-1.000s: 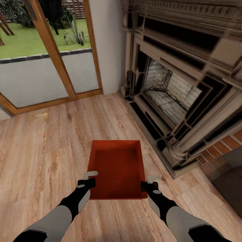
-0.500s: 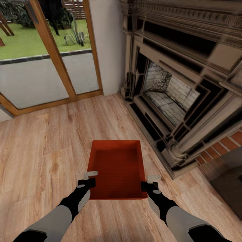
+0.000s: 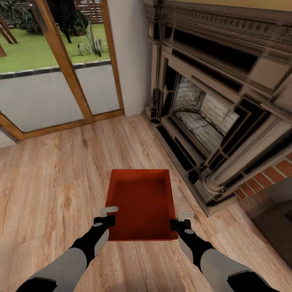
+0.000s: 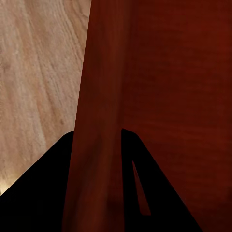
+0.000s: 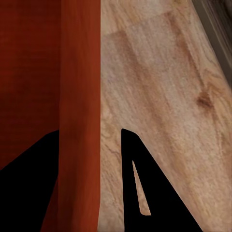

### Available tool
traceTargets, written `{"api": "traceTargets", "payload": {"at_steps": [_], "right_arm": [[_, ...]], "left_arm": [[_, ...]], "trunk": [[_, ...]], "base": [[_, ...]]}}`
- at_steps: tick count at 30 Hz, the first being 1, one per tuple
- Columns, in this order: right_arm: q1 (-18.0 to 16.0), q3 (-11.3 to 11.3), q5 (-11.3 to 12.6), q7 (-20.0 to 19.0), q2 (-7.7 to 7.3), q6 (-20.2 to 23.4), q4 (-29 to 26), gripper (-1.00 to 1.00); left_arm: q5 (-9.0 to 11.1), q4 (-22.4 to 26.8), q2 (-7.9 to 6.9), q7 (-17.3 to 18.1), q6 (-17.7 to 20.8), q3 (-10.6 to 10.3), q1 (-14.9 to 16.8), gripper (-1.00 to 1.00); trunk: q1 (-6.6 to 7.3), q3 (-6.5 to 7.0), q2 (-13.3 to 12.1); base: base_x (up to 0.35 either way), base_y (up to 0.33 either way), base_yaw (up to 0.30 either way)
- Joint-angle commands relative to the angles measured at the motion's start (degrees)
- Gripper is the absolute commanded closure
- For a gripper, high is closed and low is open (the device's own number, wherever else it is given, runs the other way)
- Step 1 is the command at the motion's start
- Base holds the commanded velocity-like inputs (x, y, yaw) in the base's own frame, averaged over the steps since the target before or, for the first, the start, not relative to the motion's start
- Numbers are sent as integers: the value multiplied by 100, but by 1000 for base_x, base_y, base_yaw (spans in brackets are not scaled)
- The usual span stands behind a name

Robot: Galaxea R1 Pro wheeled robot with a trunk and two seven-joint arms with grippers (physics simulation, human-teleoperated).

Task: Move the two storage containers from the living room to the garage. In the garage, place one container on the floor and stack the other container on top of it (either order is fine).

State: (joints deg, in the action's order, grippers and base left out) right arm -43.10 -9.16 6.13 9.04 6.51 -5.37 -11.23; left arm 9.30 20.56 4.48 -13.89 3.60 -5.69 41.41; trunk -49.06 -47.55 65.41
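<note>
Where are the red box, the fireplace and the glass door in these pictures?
Red box [image 3: 140,205]: head view, on its flat bottom.
Fireplace [image 3: 202,113]: head view, on the brick firebox inside.
Glass door [image 3: 36,97]: head view, on the lower pane.

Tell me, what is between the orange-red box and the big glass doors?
In the head view, just bare light wood-plank floor lies between the orange-red rectangular storage container and the wood-framed glass doors.
</note>
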Motion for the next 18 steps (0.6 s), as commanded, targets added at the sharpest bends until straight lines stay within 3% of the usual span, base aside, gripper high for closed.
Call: {"api": "traceTargets", "payload": {"at_steps": [1, 18], "right_arm": [[-6, -60, 33, 25, -1, -13, -11, 100], [-6, -60, 40, 28, -1, -17, -11, 100]], "left_arm": [[54, 1, -8, -70, 35, -46, -1, 100], [54, -8, -8, -70, 35, -46, -1, 100]], "trunk": [[22, 15, -39], [396, 320, -721]], "base": [[0, 0, 0], [0, 0, 0]]}}
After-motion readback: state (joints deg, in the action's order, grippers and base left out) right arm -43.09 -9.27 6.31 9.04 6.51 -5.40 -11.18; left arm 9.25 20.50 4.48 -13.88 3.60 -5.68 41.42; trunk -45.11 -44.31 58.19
